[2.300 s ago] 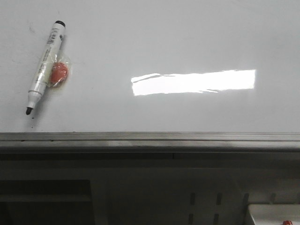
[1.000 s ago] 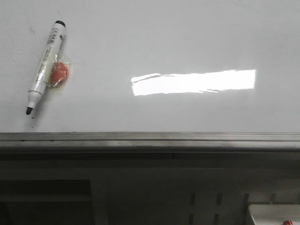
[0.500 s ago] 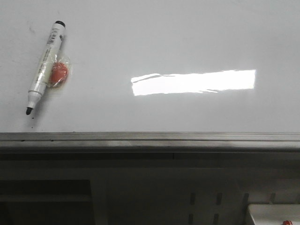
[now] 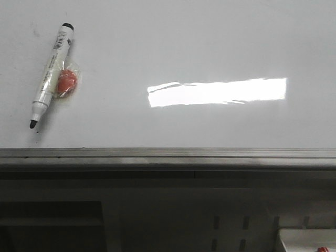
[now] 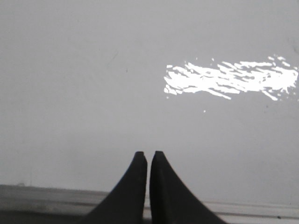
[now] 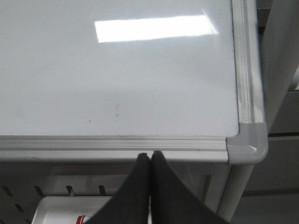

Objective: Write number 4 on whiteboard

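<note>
Glossy white-grey, the whiteboard [image 4: 210, 47] fills the front view, with a bright rectangular glare [image 4: 217, 92] near its middle and a silver rail [image 4: 168, 156] along its near edge. No number 4 shows on it. A white marker [image 4: 51, 73] with a black tip lies at the far left, touching a small orange object [image 4: 66, 82]. The left gripper [image 5: 148, 154] and right gripper [image 6: 150, 154] each have fingers pressed together, holding nothing.

whiteboard [image 4: 210, 42]: glossy white-grey, bright white glare bar | rail [image 4: 168, 156]: silver | marker [image 4: 50, 74]: white barrel, black cap and tip | wrapped object [image 4: 66, 82]: orange-red | gripper fingers [image 5: 140, 186]: black
</note>
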